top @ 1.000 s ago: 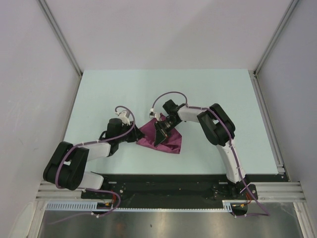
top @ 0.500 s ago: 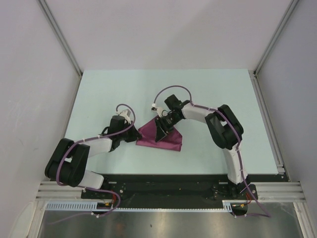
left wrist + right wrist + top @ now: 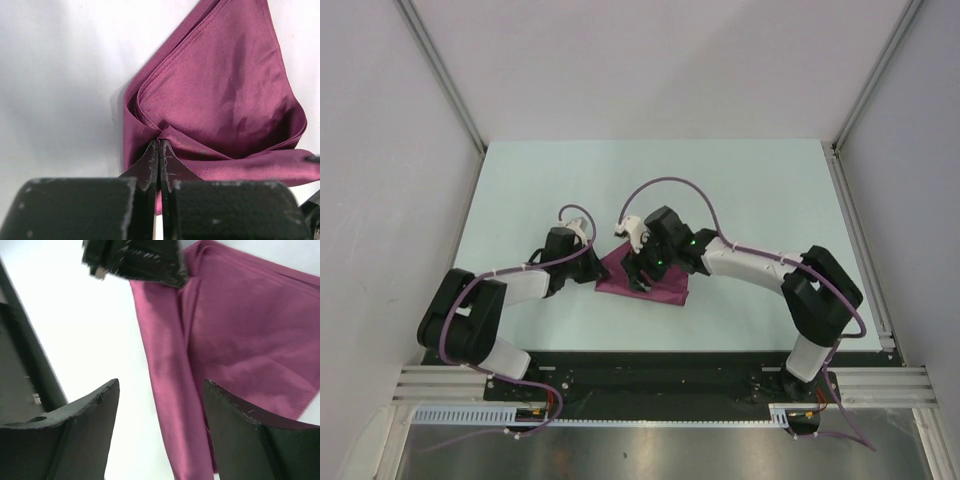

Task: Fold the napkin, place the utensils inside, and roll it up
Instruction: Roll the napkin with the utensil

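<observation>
A: L fingers pressed together, pinching a fold at the napkin's left corner. Cloth fans out away from the tips.
B: R fingers?
A: Spread wide, gripping nothing. A folded band of cloth runs lengthwise thru the gap; L tips sit just beyond its far end.
B: Napkin posn?
A: On counter, front-centre, btwn both arms. Rough triangle, long edge L–R on the near side.
B: Any utensils?
A: None visible. Inside the fold or not, can't tell.
B: Which arm acts next?
A: Judgement only: R. It's already over the band, L anchors the corner. R should close across the band, not along it.
</observation>
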